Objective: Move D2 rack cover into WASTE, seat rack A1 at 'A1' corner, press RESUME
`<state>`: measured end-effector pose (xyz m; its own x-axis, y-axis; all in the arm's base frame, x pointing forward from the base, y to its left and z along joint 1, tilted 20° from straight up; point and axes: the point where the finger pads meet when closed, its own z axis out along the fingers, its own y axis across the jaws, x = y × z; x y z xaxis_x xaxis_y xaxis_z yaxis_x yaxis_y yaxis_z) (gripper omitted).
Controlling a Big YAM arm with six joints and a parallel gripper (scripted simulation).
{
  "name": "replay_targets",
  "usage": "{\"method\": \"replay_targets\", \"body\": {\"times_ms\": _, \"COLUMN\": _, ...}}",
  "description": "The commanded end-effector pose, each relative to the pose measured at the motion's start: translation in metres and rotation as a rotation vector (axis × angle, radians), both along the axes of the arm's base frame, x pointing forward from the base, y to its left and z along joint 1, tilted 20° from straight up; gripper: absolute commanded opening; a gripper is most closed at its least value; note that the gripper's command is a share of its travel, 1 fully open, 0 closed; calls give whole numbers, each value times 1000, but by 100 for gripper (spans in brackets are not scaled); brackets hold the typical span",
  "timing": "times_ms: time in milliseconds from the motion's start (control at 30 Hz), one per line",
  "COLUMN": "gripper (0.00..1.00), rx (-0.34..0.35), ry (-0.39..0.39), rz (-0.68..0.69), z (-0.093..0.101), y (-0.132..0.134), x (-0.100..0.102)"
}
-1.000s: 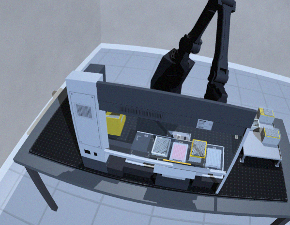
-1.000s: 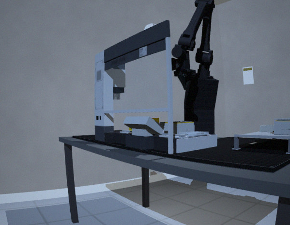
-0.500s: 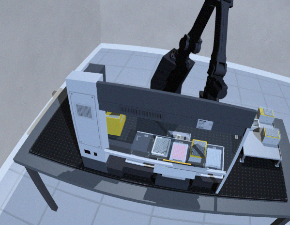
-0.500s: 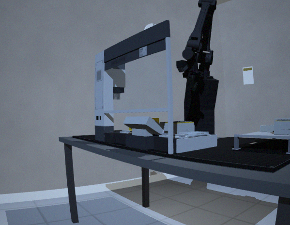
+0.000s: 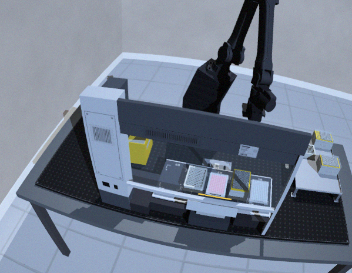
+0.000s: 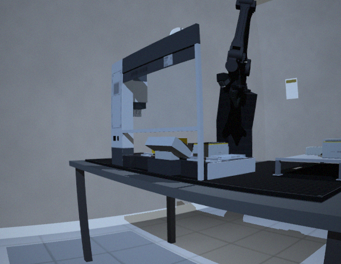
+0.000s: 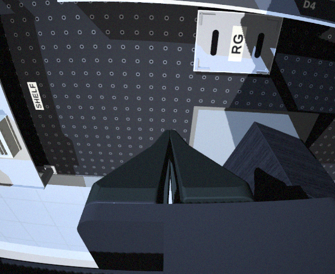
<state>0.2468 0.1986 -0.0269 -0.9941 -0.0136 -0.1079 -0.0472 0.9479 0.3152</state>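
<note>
My gripper (image 7: 169, 138) is shut with nothing between the fingers. It hangs above the black perforated board, behind the liquid handler's gantry (image 5: 211, 126), and also shows in the top view (image 5: 252, 115). The yellow-rimmed tip rack at D2 (image 5: 240, 180) sits on the deck with its tip holes showing; I see no cover on it. The yellow waste bin (image 5: 140, 148) stands behind the handler's tower; its inside is hidden. The spare nest RG (image 7: 235, 44) is empty, ahead and right of my fingertips. I cannot pick out the RESUME key.
On the deck are a white plate (image 5: 259, 191), a pink plate (image 5: 217, 183) and a reservoir (image 5: 195, 176). The shelf unit (image 5: 317, 179) holds tip racks (image 5: 329, 165); its SHELF label (image 7: 38, 95) lies left of my fingers. The arm's dark pedestal (image 7: 273, 156) is at my right.
</note>
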Motion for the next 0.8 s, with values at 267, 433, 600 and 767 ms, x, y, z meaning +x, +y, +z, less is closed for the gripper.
{"method": "replay_targets", "body": {"times_ms": 267, "gripper": 0, "rx": 2, "ry": -3, "rz": -27, "z": -15, "y": -40, "x": 5}}
{"method": "replay_targets", "body": {"times_ms": 433, "gripper": 0, "rx": 3, "ry": -3, "rz": -27, "z": -23, "y": -64, "x": 5}}
{"method": "replay_targets", "body": {"times_ms": 600, "gripper": 0, "rx": 3, "ry": -3, "rz": -27, "z": -31, "y": -87, "x": 4}}
{"method": "replay_targets", "body": {"times_ms": 767, "gripper": 0, "rx": 8, "ry": -22, "rz": -23, "z": -30, "y": -93, "x": 14}}
